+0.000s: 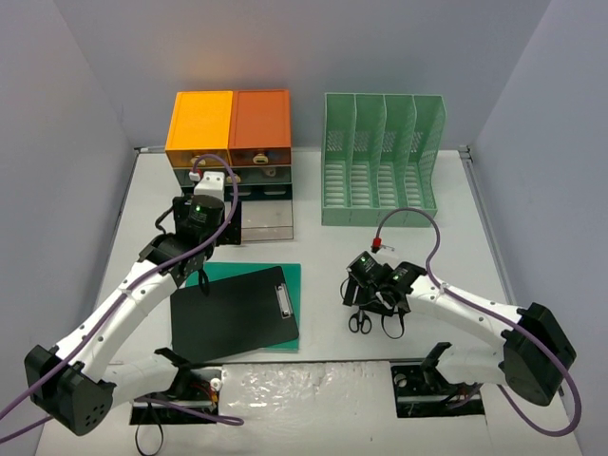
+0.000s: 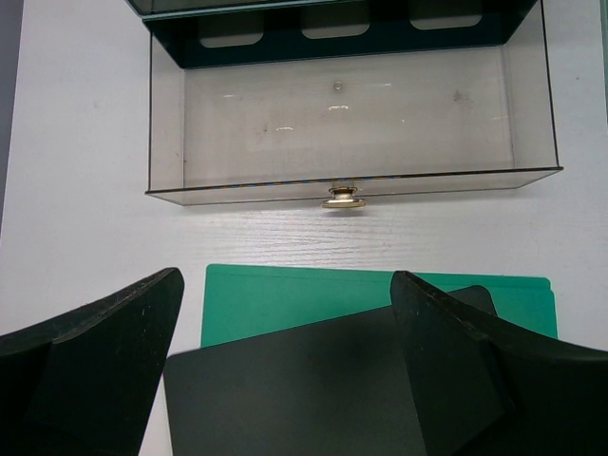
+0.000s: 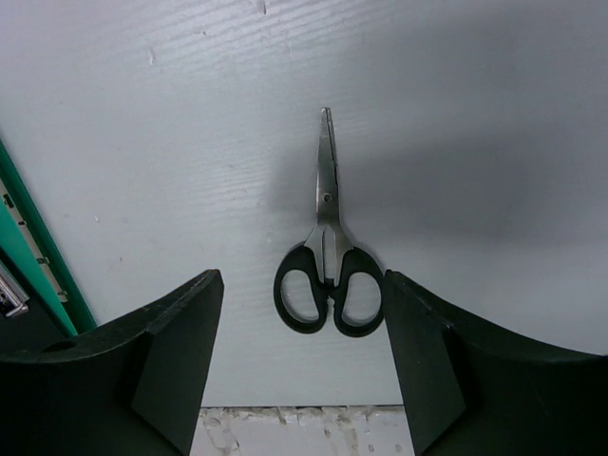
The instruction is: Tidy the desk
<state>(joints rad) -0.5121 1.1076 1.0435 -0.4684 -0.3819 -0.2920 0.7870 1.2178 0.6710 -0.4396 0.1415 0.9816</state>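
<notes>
Shows white tubular links on left arm (image 1: 123, 309) and right arm (image 1: 467, 310), with black housings at joints and bases. Carries lilac cables (image 1: 408, 211) looping along both. Glows green at each wrist. Ends in broad, matte black wedge-shaped fingers (image 2: 95, 370)

Green folder (image 1: 252, 271) mostly under black clipboard (image 1: 233, 318); scissors (image 1: 360, 323) blades apparently hidden behind right hand (image 1: 375, 302).

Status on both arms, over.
Left gripper open, by clipboard, empty open drawer ahead. Right gripper open, straddling scissors flat on desk, no contact yet. Nothing blocking scissors.
</notes>
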